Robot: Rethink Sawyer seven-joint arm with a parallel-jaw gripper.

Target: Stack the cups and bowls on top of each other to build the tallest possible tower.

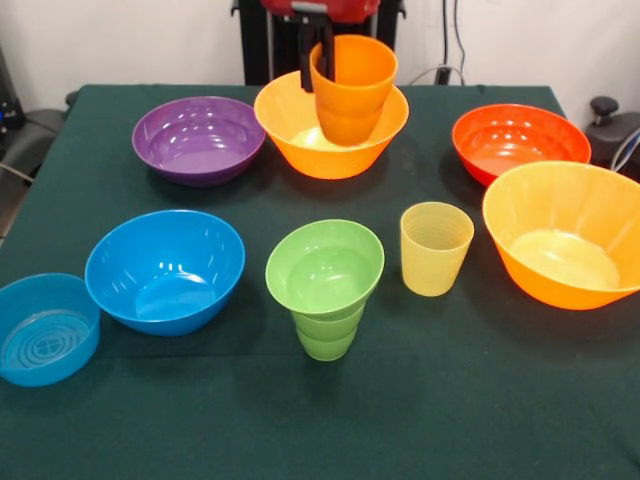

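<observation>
My gripper (318,58) comes down from the top edge and is shut on the left rim of the orange ribbed cup (354,95). The cup is held upright, slightly tilted, with its base in line with the inside of a big orange bowl (290,130) at the far middle. I cannot tell whether the cup rests on the bowl's floor. The tower at the near middle is the green ribbed cup (326,338) with the small green bowl (324,268) on top. The pale yellow cup (436,250) stands upright just right of the tower.
The purple bowl (198,140) is at the far left and the red-orange bowl (520,142) at the far right. The second big orange bowl (568,238) is at the right edge. The medium blue bowl (165,270) and small translucent blue bowl (45,330) are at the near left.
</observation>
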